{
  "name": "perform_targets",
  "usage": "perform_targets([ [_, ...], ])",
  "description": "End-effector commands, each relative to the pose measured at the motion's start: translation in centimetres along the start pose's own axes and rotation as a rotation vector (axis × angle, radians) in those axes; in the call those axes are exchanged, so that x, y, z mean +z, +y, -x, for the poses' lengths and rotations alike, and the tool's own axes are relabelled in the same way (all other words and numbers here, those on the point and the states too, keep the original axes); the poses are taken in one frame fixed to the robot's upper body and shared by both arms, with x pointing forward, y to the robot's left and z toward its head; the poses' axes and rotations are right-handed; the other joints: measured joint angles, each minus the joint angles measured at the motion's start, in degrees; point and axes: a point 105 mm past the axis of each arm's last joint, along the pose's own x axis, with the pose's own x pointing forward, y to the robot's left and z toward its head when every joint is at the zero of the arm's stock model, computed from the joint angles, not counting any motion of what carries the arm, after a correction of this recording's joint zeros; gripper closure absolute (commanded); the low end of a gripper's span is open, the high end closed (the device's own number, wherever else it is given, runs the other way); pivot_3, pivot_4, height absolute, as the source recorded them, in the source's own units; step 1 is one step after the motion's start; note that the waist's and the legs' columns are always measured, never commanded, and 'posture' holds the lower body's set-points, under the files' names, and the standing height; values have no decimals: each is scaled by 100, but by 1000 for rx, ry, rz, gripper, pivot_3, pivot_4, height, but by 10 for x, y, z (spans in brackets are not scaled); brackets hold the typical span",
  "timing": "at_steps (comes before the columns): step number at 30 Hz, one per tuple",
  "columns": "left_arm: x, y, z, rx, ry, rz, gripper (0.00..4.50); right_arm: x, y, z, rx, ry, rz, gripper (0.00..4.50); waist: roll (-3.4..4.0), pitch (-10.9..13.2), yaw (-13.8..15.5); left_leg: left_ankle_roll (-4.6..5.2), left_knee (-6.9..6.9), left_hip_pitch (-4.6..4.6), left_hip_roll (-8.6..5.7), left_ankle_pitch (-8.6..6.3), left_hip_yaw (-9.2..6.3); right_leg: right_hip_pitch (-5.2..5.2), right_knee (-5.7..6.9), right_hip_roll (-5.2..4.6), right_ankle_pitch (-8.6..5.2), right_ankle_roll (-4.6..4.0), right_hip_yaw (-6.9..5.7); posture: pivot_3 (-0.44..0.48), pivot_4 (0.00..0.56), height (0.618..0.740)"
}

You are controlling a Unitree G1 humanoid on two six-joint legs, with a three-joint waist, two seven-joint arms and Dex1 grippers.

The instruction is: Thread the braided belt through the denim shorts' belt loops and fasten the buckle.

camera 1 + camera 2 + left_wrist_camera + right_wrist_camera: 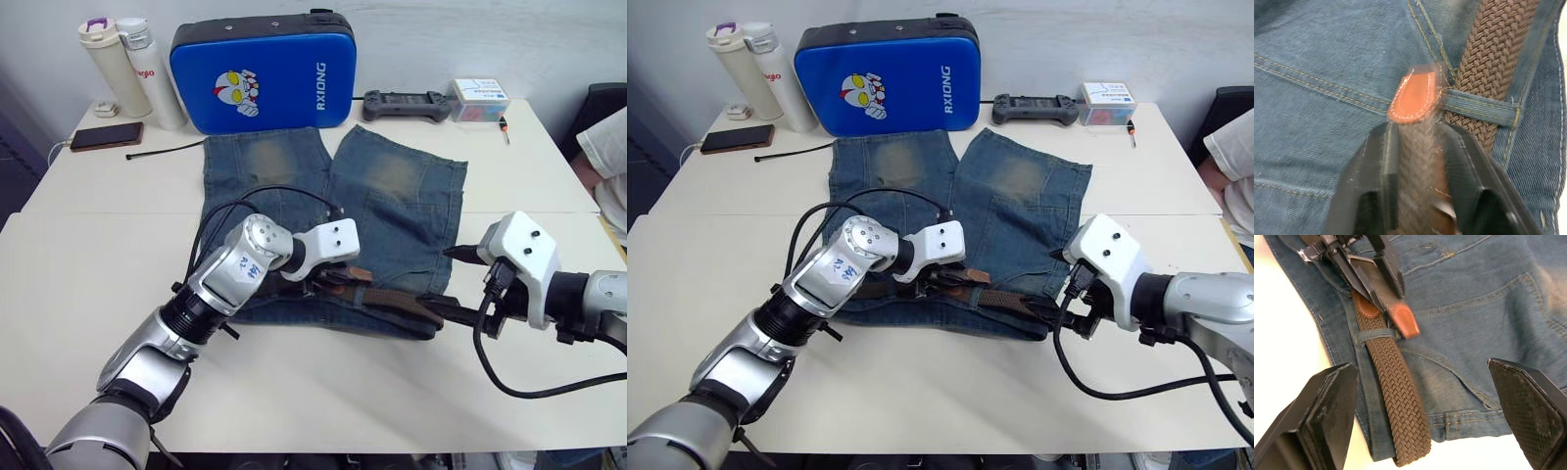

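The braided belt (pixel 1396 396) lies along the waistband of the denim shorts (pixel 392 196), low in the centre of the head views. In the right wrist view you can see it passing under one belt loop (pixel 1374 334), so at least that loop is threaded. Its tan tip (pixel 1415 95) is lifted just beside that same loop and not yet pushed through anything further. You cannot see the buckle clearly from here, and nothing shows it fastened, so judge the job as partly done: the remaining loops and the fastening are probably still ahead of you.

Your left gripper (pixel 1418 166) is closing on the belt just behind the tan tip, its fingers (pixel 1376 176) on both sides of the strap, at the lower middle of its wrist view. In the head view it sits over the waistband at centre.

Your right gripper (pixel 1425 416) stands wide apart and holds nothing. It hangs over the waistband edge at the right end of the shorts, with the threaded stretch of belt between its spread fingers (pixel 1327 406).
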Motion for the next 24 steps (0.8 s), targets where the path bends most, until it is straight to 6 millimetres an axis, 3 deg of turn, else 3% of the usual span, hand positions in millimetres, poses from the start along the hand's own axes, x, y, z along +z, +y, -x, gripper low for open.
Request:
perform_targets([
  [1, 2, 6, 10, 53, -30, 40, 4461, 7, -1, 1, 4, -10, 35, 0, 0, 0, 6, 0, 0, 0, 0, 0, -1, 0, 0, 0, 0, 0, -1, 0, 150, 740],
  [15, 14, 25, 47, 166, -197, 312, 4461, 9, -4, -14, 57, -36, 57, 0, 0, 0, 8, -3, 0, -1, 0, 1, -2, -1, 0, 0, 0, 0, -2, 0, 150, 740],
  [21, 18, 24, 74, 179, -288, 442, 4461, 14, 12, -37, 150, -98, 19, 0, 0, 0, -9, -7, -1, 0, 0, 4, -2, -2, 1, 0, 0, 0, -2, 0, 150, 740],
  [24, 16, 17, 79, 166, -323, 528, 4461, 16, 22, -54, 223, -153, -124, 0, 0, 0, -11, -9, -1, 0, 1, 4, -4, -3, 5, 0, 0, 0, -2, 0, 150, 740],
])
